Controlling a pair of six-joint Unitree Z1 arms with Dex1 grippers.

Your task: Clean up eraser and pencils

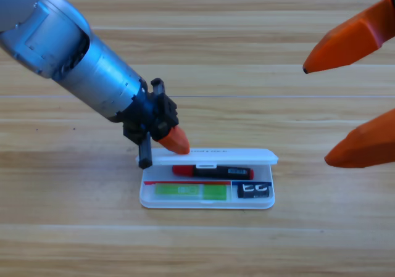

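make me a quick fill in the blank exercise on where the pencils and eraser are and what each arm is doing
1. The red-capped marker, green pen and eraser all lie inside the ____ case.
2. The left end effector is at the case's half-raised ____.
3. The eraser sits to the ____ of the green pen.
4. The right end effector waits at the picture's ____ edge.

Missing words: white; lid; right; right

Two arms with two grippers, left [174,140] and right [345,113]; one white case [207,200]; two pens inside, one green [190,191], one black with red cap [213,171]; one eraser [254,190]; one table [197,246].
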